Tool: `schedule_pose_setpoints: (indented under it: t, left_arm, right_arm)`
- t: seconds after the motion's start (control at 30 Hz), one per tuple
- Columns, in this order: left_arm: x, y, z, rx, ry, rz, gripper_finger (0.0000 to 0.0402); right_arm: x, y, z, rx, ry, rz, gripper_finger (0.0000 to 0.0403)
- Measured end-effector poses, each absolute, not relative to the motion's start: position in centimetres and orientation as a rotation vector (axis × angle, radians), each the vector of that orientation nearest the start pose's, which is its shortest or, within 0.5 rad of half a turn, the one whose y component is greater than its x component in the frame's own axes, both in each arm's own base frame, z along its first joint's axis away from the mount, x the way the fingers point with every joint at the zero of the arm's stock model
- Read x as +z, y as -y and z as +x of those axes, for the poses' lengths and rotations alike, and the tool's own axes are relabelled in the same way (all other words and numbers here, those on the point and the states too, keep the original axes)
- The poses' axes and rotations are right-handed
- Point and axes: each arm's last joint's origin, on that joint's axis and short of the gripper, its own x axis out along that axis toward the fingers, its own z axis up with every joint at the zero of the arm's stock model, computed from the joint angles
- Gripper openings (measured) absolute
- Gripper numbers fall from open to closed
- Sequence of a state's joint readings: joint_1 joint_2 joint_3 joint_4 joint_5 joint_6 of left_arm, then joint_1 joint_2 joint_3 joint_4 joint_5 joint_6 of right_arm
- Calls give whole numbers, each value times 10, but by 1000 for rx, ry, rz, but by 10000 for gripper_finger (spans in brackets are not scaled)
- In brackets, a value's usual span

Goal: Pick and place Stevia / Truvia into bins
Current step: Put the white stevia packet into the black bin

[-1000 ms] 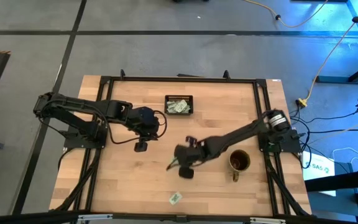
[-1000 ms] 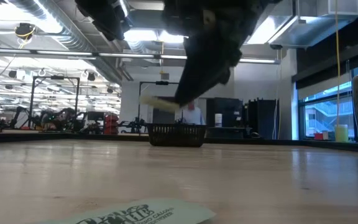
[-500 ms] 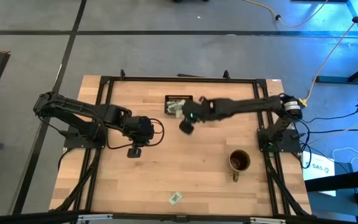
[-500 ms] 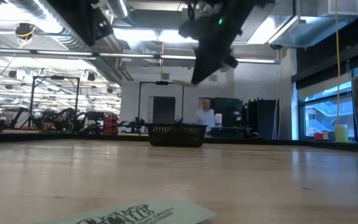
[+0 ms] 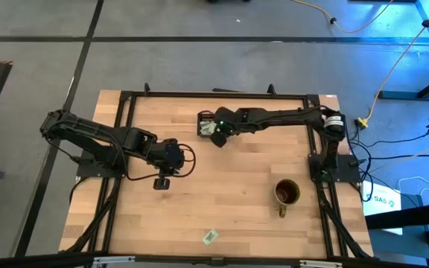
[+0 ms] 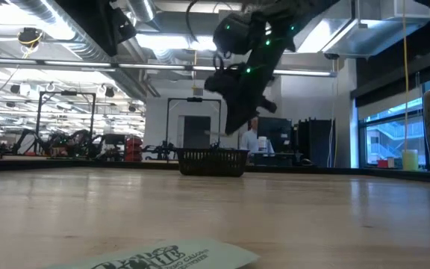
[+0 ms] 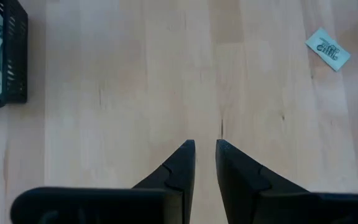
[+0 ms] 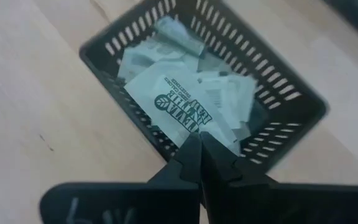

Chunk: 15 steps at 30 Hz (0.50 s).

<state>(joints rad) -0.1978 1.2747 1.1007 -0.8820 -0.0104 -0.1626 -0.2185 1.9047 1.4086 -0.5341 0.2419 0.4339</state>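
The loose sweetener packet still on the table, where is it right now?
In the high view the loose packet lies alone near the table's front edge, about mid-width, left of the mug and far from the black bin.

The black tray [image 7: 4, 59] is cut off by the left wrist view's edge; its packets [image 5: 211, 127] are too small to count from above.

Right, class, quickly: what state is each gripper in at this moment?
Left gripper: fingers slightly apart, holding nothing, over bare table.
Right gripper: shut on a Truvia packet, above the black bin.
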Motion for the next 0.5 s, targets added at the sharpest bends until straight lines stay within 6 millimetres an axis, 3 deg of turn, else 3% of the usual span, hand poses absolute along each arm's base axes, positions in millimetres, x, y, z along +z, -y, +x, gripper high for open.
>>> schedule_pose_setpoints:
  t: [0.13, 0.5]
  left_arm:
    - [289, 47, 238, -82, -1060, -36, 59]
    - [289, 47, 238, -83, -1058, -37, 59]
  right_arm:
    - [195, 94, 395, -632, -934, 370, 9]
    - [198, 97, 403, -592, -859, 315, 18]
